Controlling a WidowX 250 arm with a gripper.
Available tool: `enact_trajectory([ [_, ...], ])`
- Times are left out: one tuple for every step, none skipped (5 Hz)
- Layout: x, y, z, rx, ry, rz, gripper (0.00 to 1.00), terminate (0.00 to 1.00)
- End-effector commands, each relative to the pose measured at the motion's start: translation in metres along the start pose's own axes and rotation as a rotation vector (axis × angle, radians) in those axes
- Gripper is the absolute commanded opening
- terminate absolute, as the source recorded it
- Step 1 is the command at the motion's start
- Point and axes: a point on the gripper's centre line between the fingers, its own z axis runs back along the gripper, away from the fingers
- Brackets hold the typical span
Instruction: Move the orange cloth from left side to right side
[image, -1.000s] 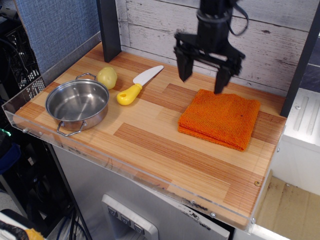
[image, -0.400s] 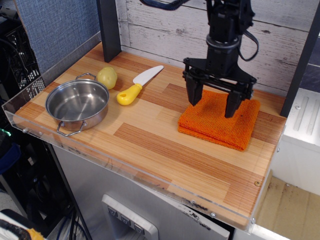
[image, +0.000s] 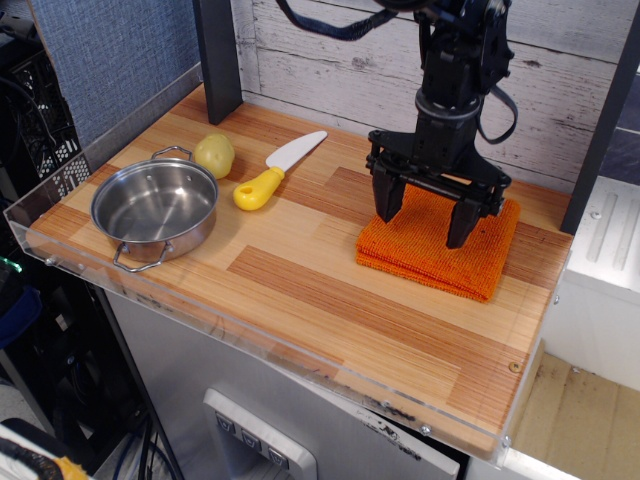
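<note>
The orange cloth (image: 430, 255) is a folded, knitted square lying flat on the right part of the wooden table. My black gripper (image: 424, 224) hangs directly over it, pointing down. Its two fingers are spread wide, the left fingertip (image: 388, 208) near the cloth's back left part and the right one over its middle right. The tips are at or just above the cloth's surface; I cannot tell if they touch. Nothing is held between them. The gripper hides the cloth's back edge.
A steel pan (image: 155, 207) stands at the left front. A potato (image: 214, 155) sits behind it, and a knife with a yellow handle (image: 275, 171) lies in the middle back. Dark posts (image: 218, 55) stand at the back left and right edges. A clear lip rims the table.
The gripper has come down and to the right from above the table's back onto the cloth, still open. In the last half second it dropped only slightly. The cloth has not moved.
</note>
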Motion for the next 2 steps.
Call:
enact_trajectory([
  [0.003, -0.002, -0.005, -0.015, -0.021, -0.002, 1.0, 0.0],
  [-0.004, 0.002, -0.017, -0.018, 0.012, 0.004, 1.0, 0.0],
])
